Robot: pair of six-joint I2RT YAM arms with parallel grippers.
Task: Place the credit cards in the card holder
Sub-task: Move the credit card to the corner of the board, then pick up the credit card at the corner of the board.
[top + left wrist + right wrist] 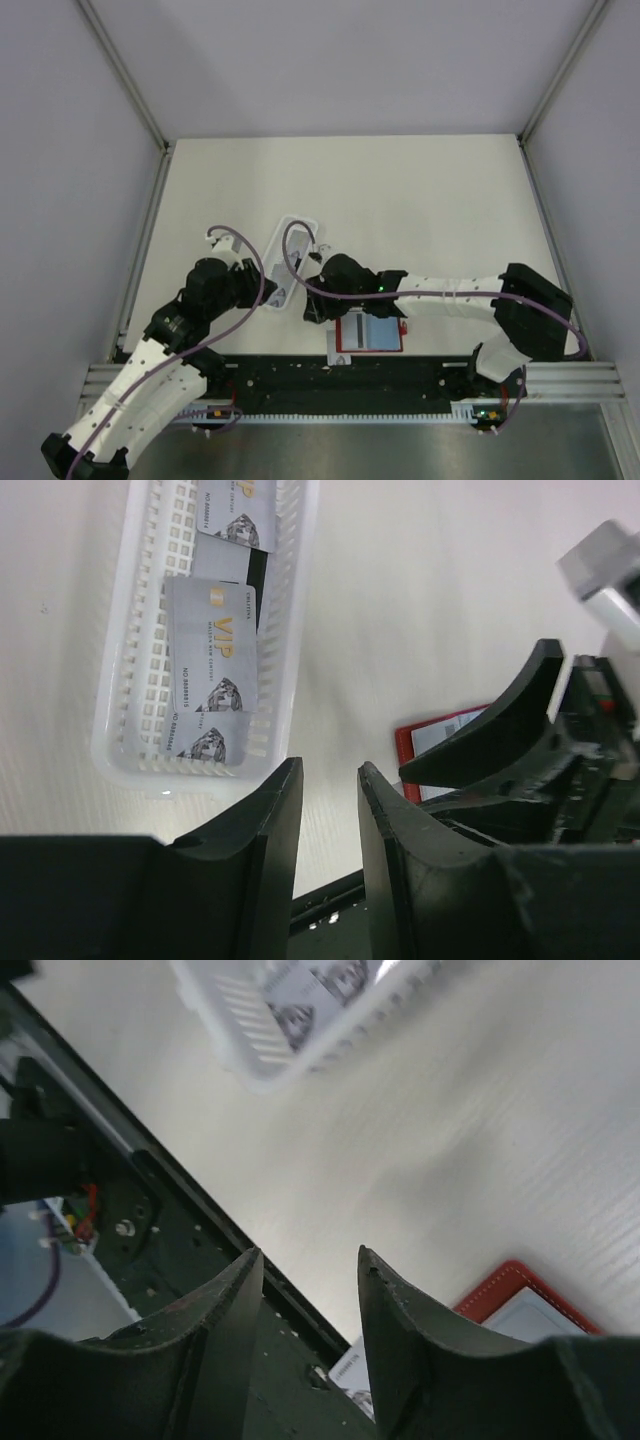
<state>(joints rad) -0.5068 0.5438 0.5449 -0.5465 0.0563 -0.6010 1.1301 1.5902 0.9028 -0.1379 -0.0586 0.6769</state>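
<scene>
On the white worktop (420, 200), seen from the top camera, the red card holder (368, 333) lies open and flat at the near edge, just ahead of the dark base rail. A pale panel shows across its inside, and one grey card (340, 354) sits at its near left corner. A long white slotted tray (290, 258) lies at a slant to the holder's left and farther back. The left fingers (268, 290) are at the tray's near end. The right fingers (314, 308) hang between the tray and the holder. From this height I cannot tell how far apart either pair stands.

In the left wrist view, the left fingers (280, 815) stand a little apart. Bare worktop shows through the narrow gap and nothing is held. Just past their tips is the tray's rounded near end (120, 750). The credit cards (215, 650) lie overlapping inside it, grey with gold lettering and a dark triangular mark. To the right, a corner of the card holder (410, 742) shows behind the right arm's dark fingers (500, 720).

In the right wrist view, the right fingers (240, 1295) are likewise parted and empty, above the worktop near the rail. The tray (250, 1045) with its cards crosses the top of the view, blurred. The holder's red corner (505, 1278) lies at the lower right, well clear of the fingertips.
</scene>
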